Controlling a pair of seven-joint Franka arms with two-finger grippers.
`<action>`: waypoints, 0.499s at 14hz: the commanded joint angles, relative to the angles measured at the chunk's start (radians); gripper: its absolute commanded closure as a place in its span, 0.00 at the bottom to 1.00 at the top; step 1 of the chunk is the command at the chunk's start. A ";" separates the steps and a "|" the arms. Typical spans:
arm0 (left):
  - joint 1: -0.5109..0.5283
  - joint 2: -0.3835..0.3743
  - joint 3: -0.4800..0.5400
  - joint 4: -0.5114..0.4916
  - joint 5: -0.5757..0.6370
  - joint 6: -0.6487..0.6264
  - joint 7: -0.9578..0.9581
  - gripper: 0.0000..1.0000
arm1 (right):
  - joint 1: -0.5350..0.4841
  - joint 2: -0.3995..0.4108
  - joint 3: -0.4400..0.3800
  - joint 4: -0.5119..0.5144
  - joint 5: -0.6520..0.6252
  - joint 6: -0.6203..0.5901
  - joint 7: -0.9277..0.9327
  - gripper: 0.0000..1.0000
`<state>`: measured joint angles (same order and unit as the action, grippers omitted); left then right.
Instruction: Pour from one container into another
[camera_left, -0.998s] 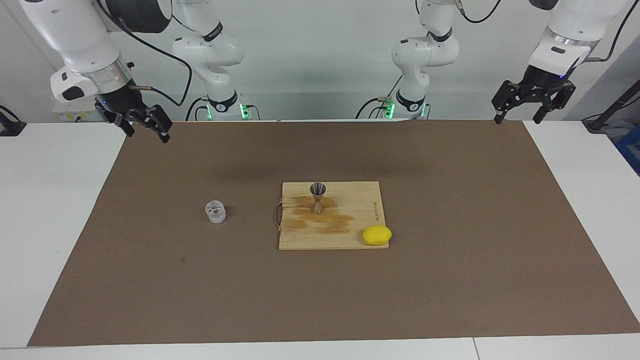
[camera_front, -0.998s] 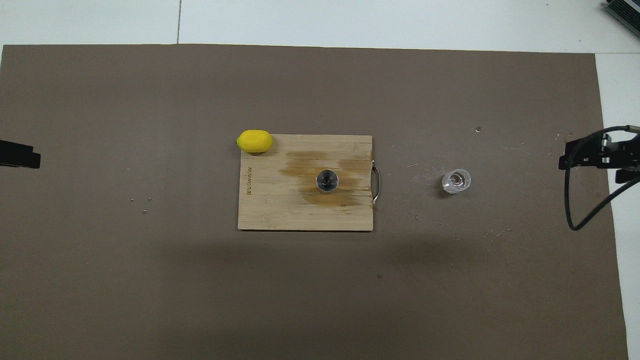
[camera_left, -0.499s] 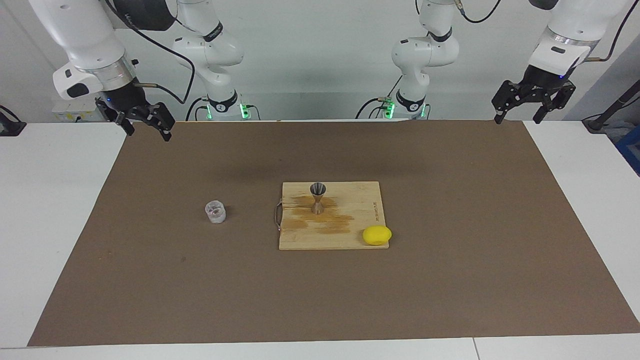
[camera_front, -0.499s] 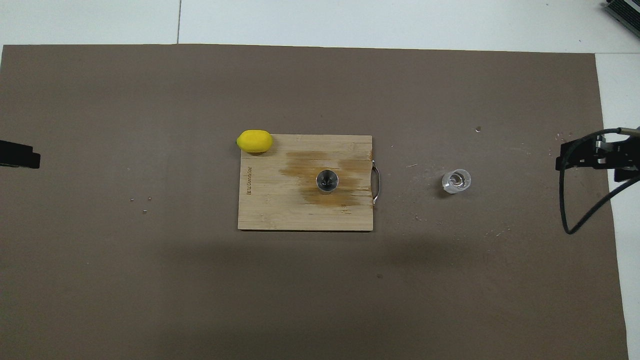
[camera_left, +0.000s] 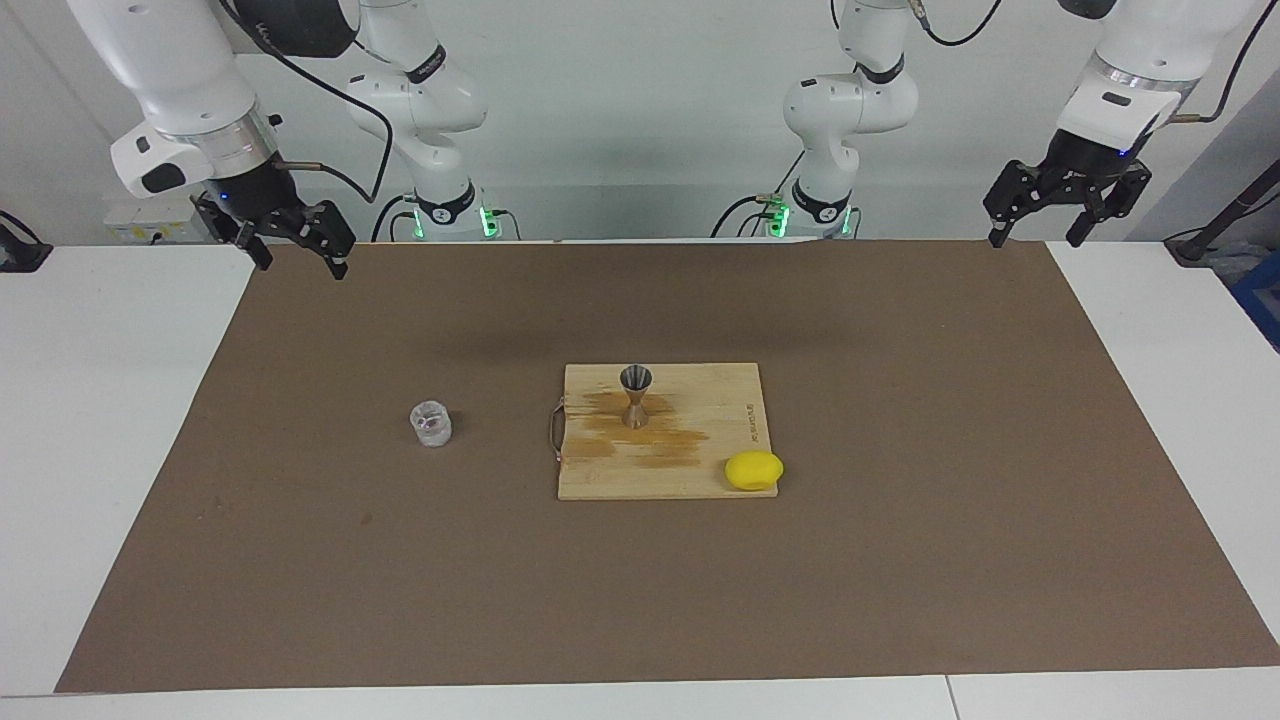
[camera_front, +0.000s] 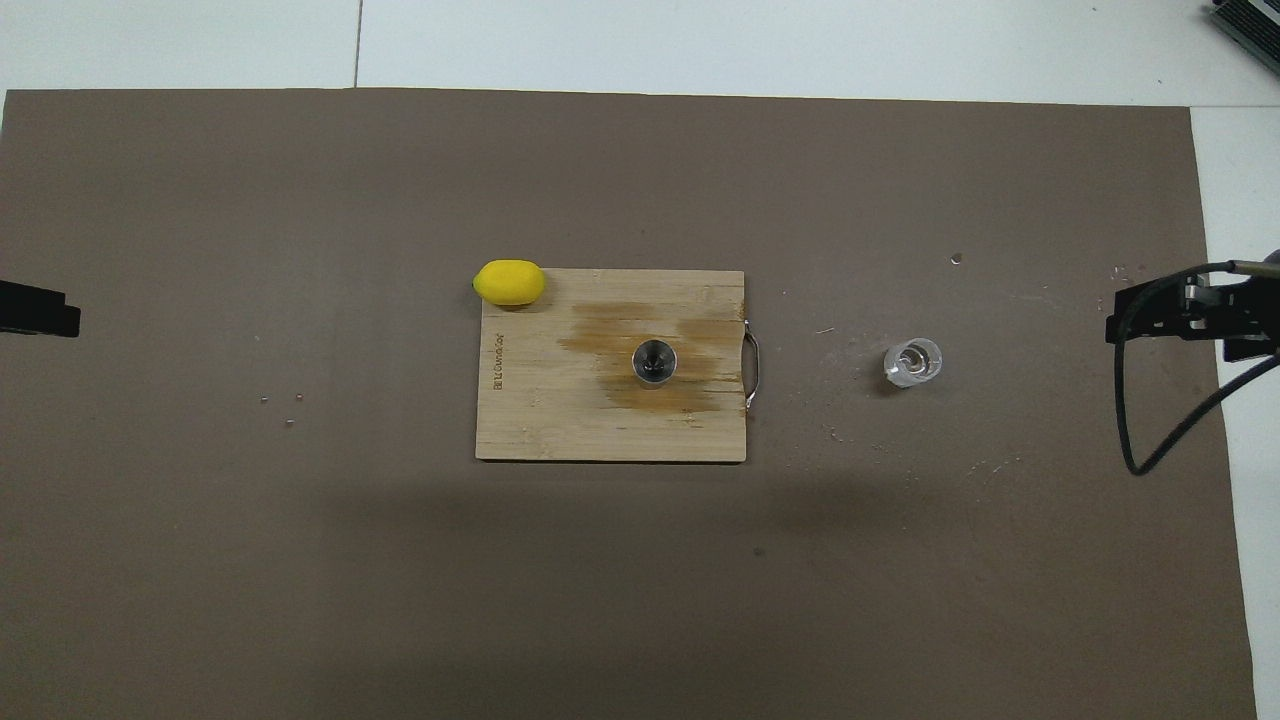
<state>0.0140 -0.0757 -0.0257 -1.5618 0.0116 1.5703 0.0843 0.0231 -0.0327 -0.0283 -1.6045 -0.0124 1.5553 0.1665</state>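
Brown paper mat (camera_left: 900, 560) covers your white table (camera_left: 90, 420); on it lies a rectangular bamboo cutting board (camera_left: 690, 480). Your right gripper (camera_left: 298, 258) hangs over the mat's side edge at its own end, fingers spread, holding nothing; your left gripper (camera_left: 1036, 238) hangs spread by the opposite side edge, empty too. A yellow lemon (camera_left: 754, 470) sits on the board's corner. The small faceted clear glass tumbler (camera_left: 431, 424) stands on the mat toward the right arm's end. The grey steel hourglass jigger (camera_left: 636, 395) stands upright on the board.
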 joint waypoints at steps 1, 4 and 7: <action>-0.006 -0.024 0.006 -0.021 -0.007 -0.006 -0.001 0.00 | 0.000 -0.015 0.010 -0.005 -0.023 -0.009 -0.025 0.00; -0.006 -0.024 0.007 -0.023 -0.007 -0.006 0.000 0.00 | -0.014 -0.013 0.010 -0.005 -0.032 0.003 -0.093 0.00; -0.006 -0.024 0.006 -0.023 -0.007 -0.004 0.000 0.00 | -0.015 -0.015 0.002 -0.005 -0.029 -0.003 -0.091 0.00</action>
<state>0.0140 -0.0758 -0.0259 -1.5618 0.0116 1.5703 0.0843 0.0179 -0.0331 -0.0298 -1.6042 -0.0263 1.5557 0.1009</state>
